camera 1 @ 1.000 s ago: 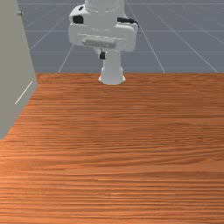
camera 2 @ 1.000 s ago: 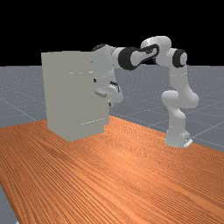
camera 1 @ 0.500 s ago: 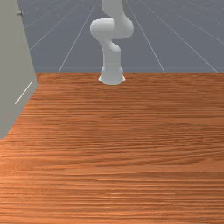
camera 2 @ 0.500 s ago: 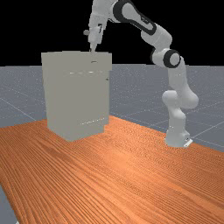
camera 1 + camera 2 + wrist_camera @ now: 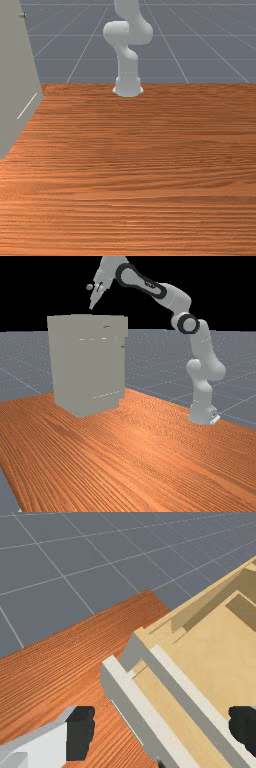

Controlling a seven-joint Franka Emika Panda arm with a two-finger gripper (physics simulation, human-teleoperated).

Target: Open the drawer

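Drawer (image 5: 149,712) ajar, end effector (image 5: 91,307) above cabinet (image 5: 85,366), fingers (image 5: 80,732) apart.

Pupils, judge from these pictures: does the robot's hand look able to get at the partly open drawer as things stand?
Probably yes: the hand hangs above the cabinet with its fingers spread, the drawer's front panel stands out, and nothing visible blocks the way.
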